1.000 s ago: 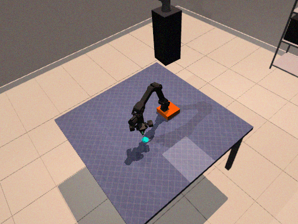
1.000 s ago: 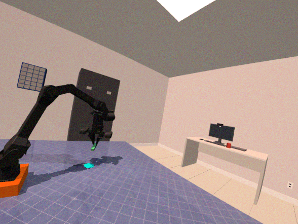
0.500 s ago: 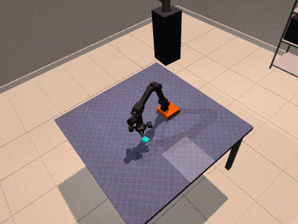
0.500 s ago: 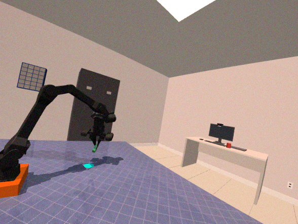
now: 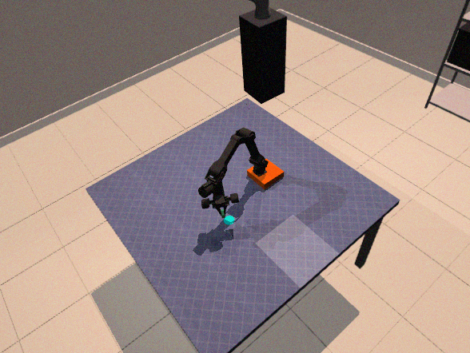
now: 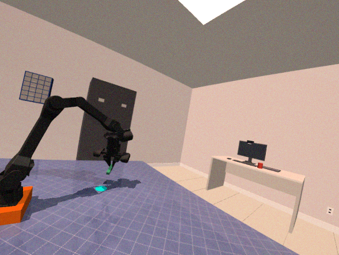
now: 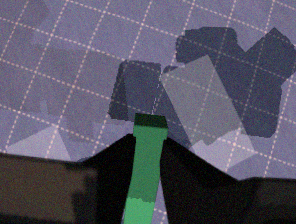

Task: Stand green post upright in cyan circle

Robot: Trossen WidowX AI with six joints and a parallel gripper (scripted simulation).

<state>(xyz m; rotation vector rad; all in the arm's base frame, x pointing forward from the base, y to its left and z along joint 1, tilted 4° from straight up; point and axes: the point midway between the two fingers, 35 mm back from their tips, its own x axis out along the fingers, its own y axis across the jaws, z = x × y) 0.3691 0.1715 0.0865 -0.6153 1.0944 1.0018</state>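
Observation:
The green post (image 5: 222, 213) (image 6: 109, 170) (image 7: 147, 165) is held between the fingers above the table. In the exterior view it hangs steeply, leaning somewhat, with its lower end below the fingertips. My gripper (image 5: 223, 210) (image 6: 110, 165) (image 7: 147, 144) points down and is shut on the post. The cyan circle (image 5: 229, 220) (image 6: 101, 188) lies flat on the table. In the exterior view the post is up and to the right of it, with a gap below the post. The circle does not show in the wrist view.
The arm's orange base (image 5: 265, 174) (image 6: 11, 213) stands on the blue gridded table (image 5: 160, 192) (image 6: 161, 219). The arm's dark shadow falls around the circle. A pale square patch (image 5: 297, 249) lies towards the table's edge in the top view.

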